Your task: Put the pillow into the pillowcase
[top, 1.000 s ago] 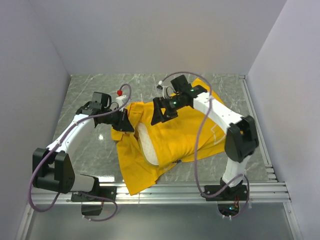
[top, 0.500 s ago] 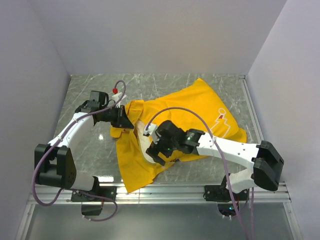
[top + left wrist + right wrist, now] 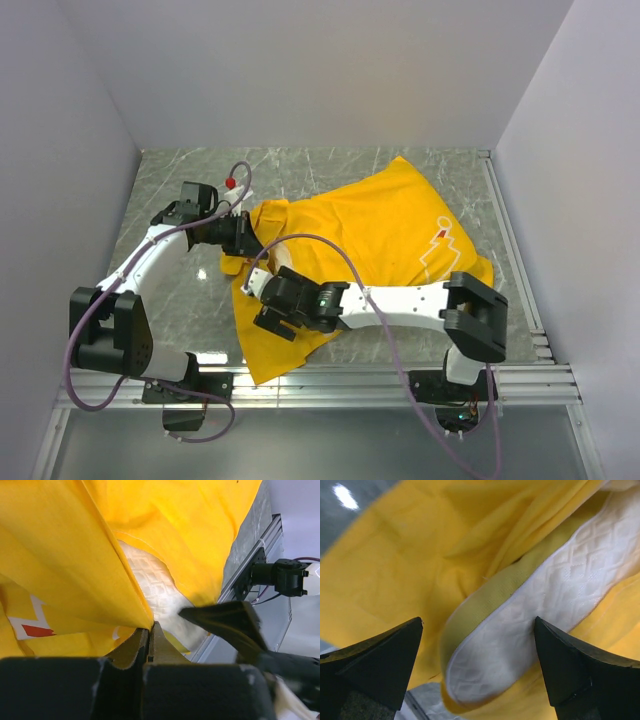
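Marble table [image 3: 200, 300] | right hand [image 3: 479, 667] moved to pillow [image 3: 555, 595] end, open

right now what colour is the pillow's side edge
Yellowish-green, bordering the white quilted face of the pillow; best in the right wrist view.

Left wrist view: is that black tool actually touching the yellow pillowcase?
Touching. In the left wrist view the left tool is pinched shut on a fold of the yellow pillowcase.
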`<action>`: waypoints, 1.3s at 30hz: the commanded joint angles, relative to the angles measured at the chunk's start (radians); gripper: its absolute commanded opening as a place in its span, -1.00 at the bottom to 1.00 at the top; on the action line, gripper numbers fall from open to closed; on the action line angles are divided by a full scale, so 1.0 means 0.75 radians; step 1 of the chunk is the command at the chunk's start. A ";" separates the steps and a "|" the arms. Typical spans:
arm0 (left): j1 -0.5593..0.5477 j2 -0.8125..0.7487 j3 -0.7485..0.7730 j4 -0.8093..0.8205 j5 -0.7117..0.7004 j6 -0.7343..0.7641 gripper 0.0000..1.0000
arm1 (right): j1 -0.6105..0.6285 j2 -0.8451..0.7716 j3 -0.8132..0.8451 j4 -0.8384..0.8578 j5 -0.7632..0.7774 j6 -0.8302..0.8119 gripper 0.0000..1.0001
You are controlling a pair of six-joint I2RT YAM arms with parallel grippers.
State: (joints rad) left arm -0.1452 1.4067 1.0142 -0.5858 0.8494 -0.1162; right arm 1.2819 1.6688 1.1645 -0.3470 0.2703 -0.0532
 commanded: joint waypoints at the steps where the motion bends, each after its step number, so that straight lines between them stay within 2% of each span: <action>1: 0.005 -0.045 0.028 0.000 0.039 0.022 -0.99 | -0.060 0.072 0.051 -0.071 0.163 0.016 0.98; 3: 0.005 -0.053 0.016 -0.004 0.048 0.034 -0.99 | -0.085 0.096 0.073 -0.116 0.159 0.018 0.93; 5: 0.005 -0.055 0.004 -0.010 0.066 0.046 -0.99 | -0.100 0.105 0.075 -0.135 0.123 0.001 0.57; 7: 0.005 -0.057 -0.008 -0.017 0.068 0.055 -0.99 | -0.110 0.088 0.084 -0.161 0.031 -0.011 0.06; 8: 0.005 -0.061 -0.019 -0.021 0.078 0.067 -0.99 | -0.116 0.054 0.090 -0.165 0.002 -0.015 -0.46; 9: 0.005 -0.063 -0.025 -0.021 0.084 0.073 -0.99 | -0.150 0.035 0.114 -0.179 -0.035 -0.007 -0.67; 10: 0.005 -0.065 -0.031 -0.019 0.095 0.071 -0.99 | -0.173 0.001 0.133 -0.190 -0.082 0.020 -1.00; 12: 0.005 -0.066 -0.041 -0.031 0.133 0.083 -0.99 | -0.275 -0.018 0.186 -0.202 -0.207 0.065 -1.00; 14: 0.005 -0.059 -0.033 -0.067 0.176 0.112 -0.99 | -0.347 -0.028 0.188 -0.162 -0.215 0.165 -1.00; 15: 0.005 -0.061 -0.029 -0.082 0.221 0.124 -0.99 | -0.428 -0.034 0.182 -0.090 -0.221 0.204 -1.00; 20: 0.005 -0.049 0.006 -0.278 0.377 0.300 -0.99 | -0.601 -0.037 0.125 0.188 -0.236 0.553 -1.00; 24: 0.005 -0.035 0.022 -0.411 0.534 0.325 -0.99 | -0.595 0.035 0.112 0.358 -0.144 0.709 -1.00; 27: 0.001 -0.057 0.061 -0.434 0.630 0.278 -0.99 | -0.584 0.210 0.190 0.324 -0.139 0.821 -1.00; 33: -0.007 -0.045 0.239 -0.520 0.798 0.194 -0.99 | -0.580 0.511 0.190 0.350 -0.327 1.087 -1.00; 36: -0.007 -0.023 0.327 -0.552 0.861 0.173 -0.99 | -0.574 0.585 0.235 0.299 -0.356 1.159 -1.00; 39: -0.005 0.043 0.470 -0.727 0.909 0.312 -0.99 | -0.578 0.632 0.245 0.272 -0.405 1.198 -1.00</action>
State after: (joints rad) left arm -0.1333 1.4273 1.2545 -0.9455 1.3045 0.0731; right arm 0.8742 2.0460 1.3586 -0.1246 -0.0868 0.7479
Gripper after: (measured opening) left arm 0.017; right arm 0.114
